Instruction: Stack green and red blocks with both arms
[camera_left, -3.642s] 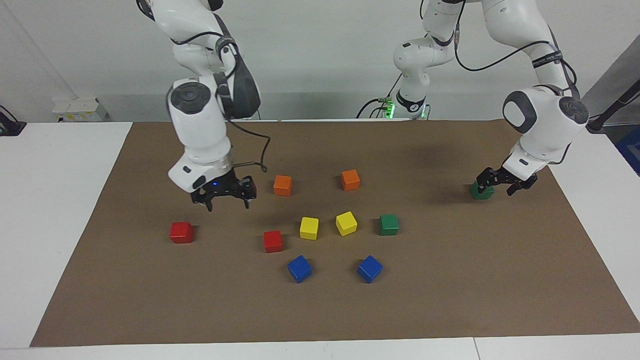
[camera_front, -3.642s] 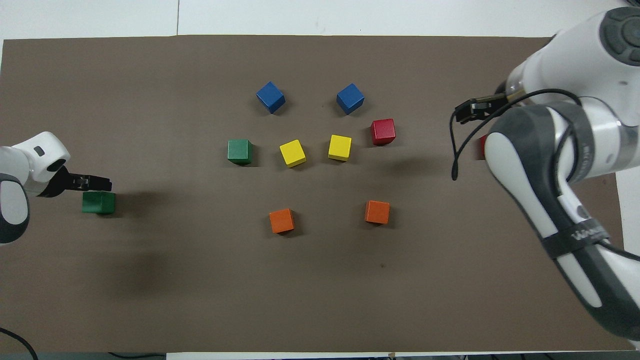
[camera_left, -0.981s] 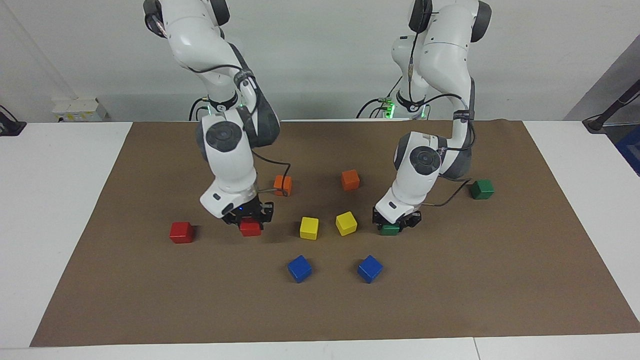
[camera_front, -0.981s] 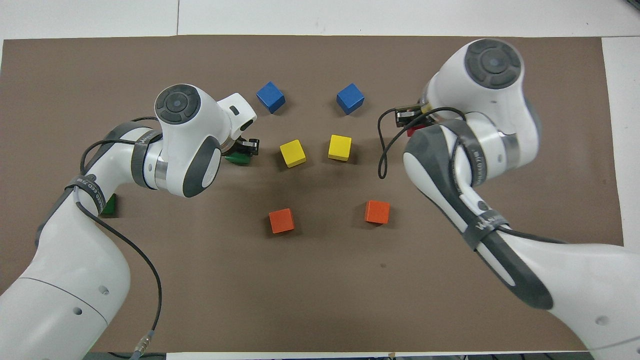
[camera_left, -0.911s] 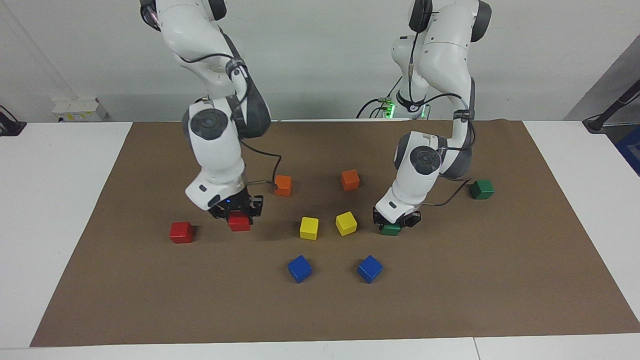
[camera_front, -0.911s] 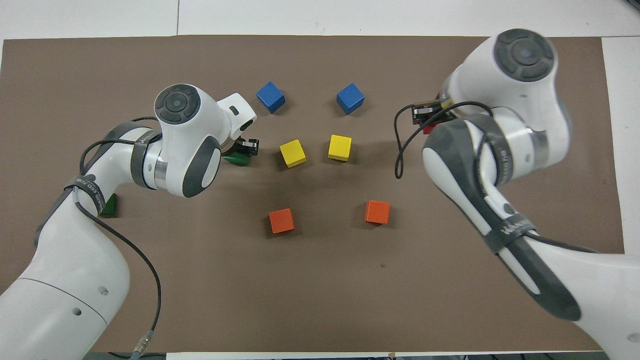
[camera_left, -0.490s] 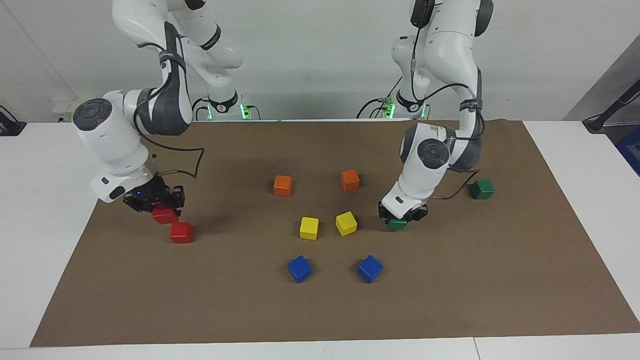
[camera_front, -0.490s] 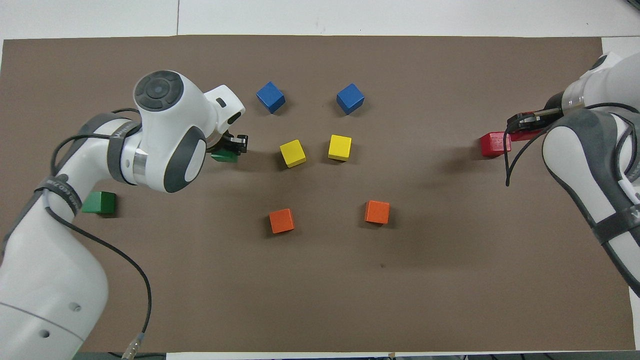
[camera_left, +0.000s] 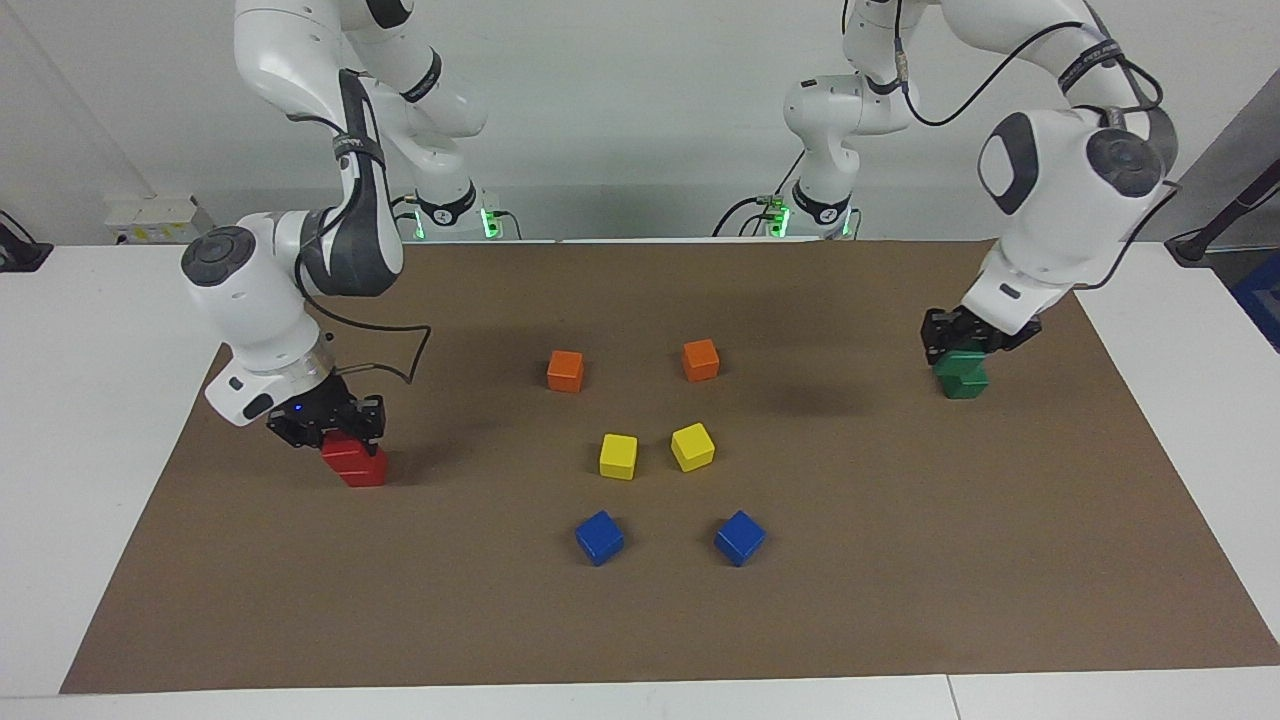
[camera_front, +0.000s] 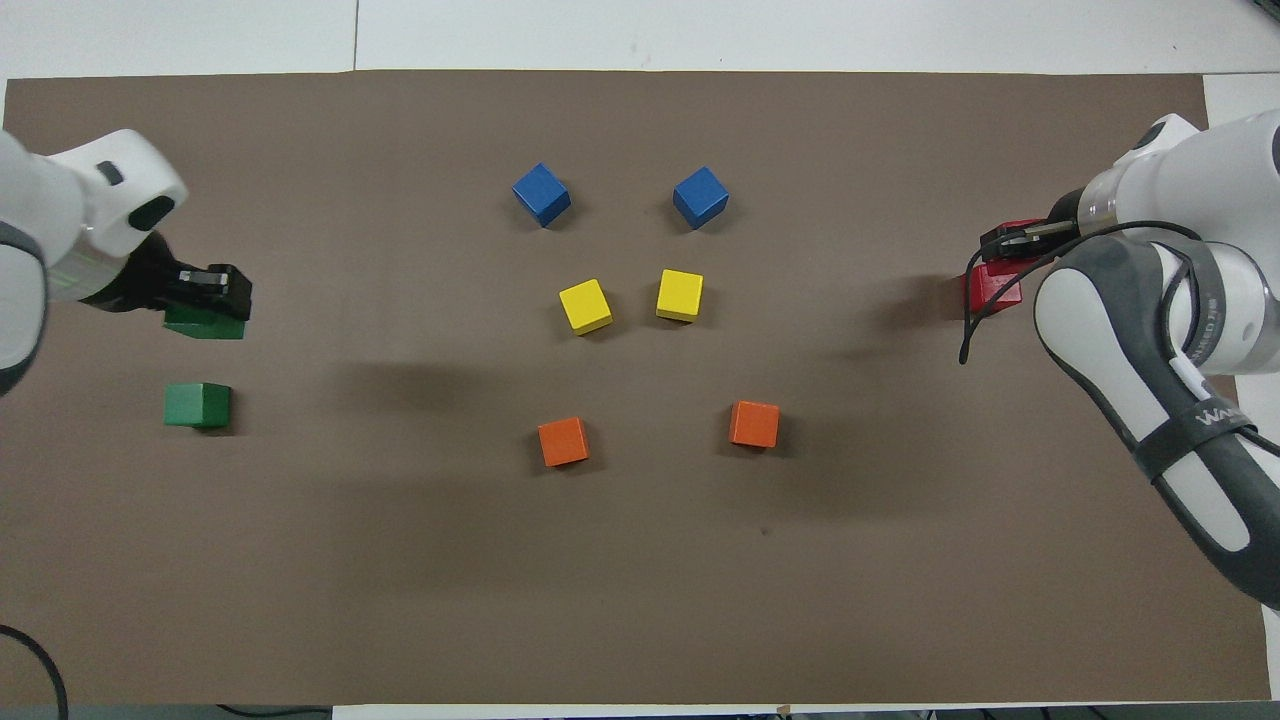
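My right gripper (camera_left: 328, 428) (camera_front: 1012, 240) is shut on a red block (camera_left: 343, 448), which hangs tilted over the second red block (camera_left: 366, 470) (camera_front: 992, 290) on the mat at the right arm's end. My left gripper (camera_left: 962, 340) (camera_front: 208, 290) is shut on a green block (camera_left: 957, 363) (camera_front: 205, 326), not yet over the second green block (camera_left: 966, 387) (camera_front: 197, 405) at the left arm's end. In the facing view each held block overlaps the top of the other block of its colour. Whether they touch I cannot tell.
On the brown mat (camera_left: 900, 560) between the two arms lie two orange cubes (camera_left: 565, 370) (camera_left: 700, 360), two yellow cubes (camera_left: 618, 456) (camera_left: 692, 446) and two blue cubes (camera_left: 599, 537) (camera_left: 739, 537). White table shows around the mat.
Both arms have swung outward from the middle. The left gripper carried its green block toward the other green one. The right gripper brought its red block down over the other red one.
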